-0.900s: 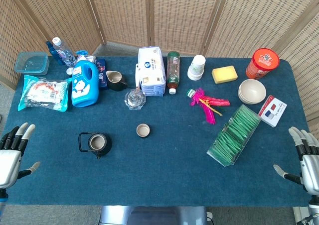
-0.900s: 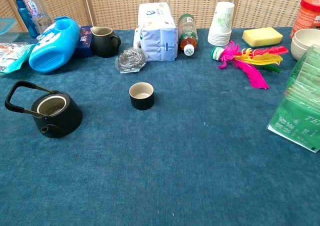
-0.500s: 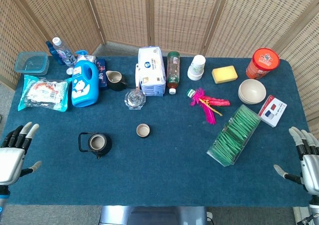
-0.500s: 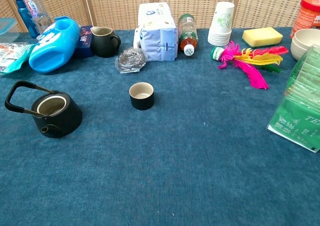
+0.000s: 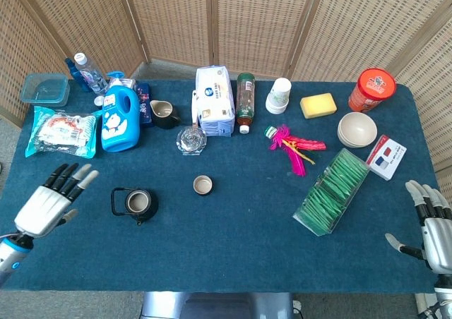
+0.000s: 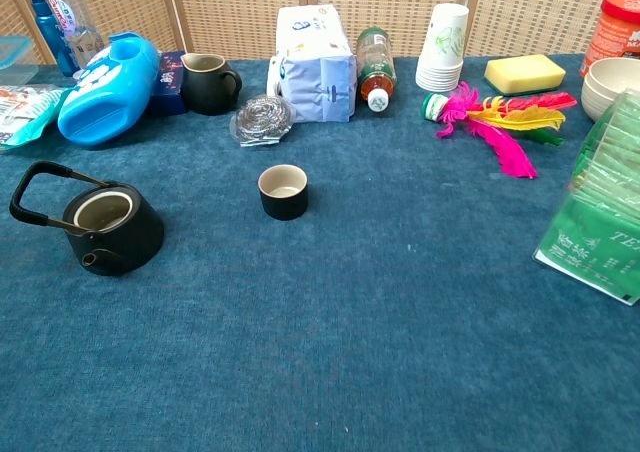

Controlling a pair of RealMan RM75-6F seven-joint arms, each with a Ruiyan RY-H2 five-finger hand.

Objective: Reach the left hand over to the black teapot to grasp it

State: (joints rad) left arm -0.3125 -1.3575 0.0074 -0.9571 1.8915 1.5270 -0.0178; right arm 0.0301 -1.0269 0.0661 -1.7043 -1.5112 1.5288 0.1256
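L hand [image 5: 49, 205] sits over the table's front-left part, fingers apart & stretched toward the teapot [image 5: 136, 203], holding nothing. It's near the pot's handle but not touching. Hand shows in head view only; chest view doesn't catch it.

Teapot stands upright on the blue cloth [image 5: 233, 241], front-left area, lid off, opening up. In chest view the teapot [image 6: 105, 229] has its bail handle [image 6: 38, 194] tipped to the left, spout facing the front edge.

R hand [image 5: 431, 224] is at the table's far right edge, fingers spread, empty, well apart from everything else.

Small cup [image 5: 203, 185] sits just right of the pot, w/ a gap between. Behind it: steel scrubber [image 5: 191, 140], dark pitcher [image 5: 164, 113], blue detergent jug [image 5: 119, 118] lying flat, tissue pack [image 5: 213, 101], bottle [image 5: 245, 97] on its side. Snack bag [image 5: 62, 131] & clear box [image 5: 44, 89] at back left. Right half: paper cups [image 5: 279, 95], sponge [image 5: 318, 105], pink feather toy [image 5: 293, 146], white bowl [image 5: 357, 129], red tub [image 5: 372, 89], green tea-bag box [image 5: 332, 190].
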